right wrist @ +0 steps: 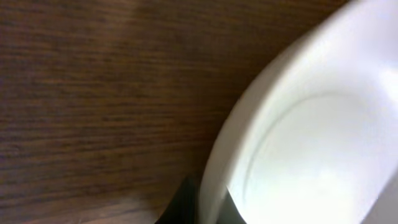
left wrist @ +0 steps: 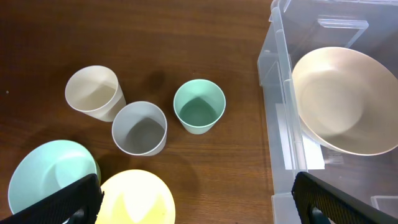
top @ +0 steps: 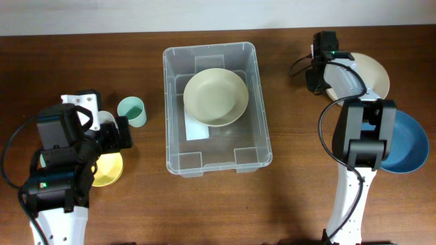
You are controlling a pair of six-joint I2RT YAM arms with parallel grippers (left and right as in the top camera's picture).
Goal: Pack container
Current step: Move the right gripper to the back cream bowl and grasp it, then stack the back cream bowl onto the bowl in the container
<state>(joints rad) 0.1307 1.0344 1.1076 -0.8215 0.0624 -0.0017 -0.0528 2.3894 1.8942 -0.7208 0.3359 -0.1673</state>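
At table centre: the container (top: 167,116). Inside, toward its 12 o'clock end: a bowl (top: 215,96). At 9 o'clock from the container, apart: a cup (top: 131,111). Just beside it at 8 o'clock: a second cup (left wrist: 140,127); at 10 o'clock of that, a third cup (left wrist: 93,92). At 3 o'clock from the container, well apart: a second bowl (top: 409,143); at 11 o'clock of that, a plate (top: 371,71).

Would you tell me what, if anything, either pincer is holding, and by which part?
Left pincer holds nothing. Right pincer sits at the rim of the white plate; whether it grips is unclear.
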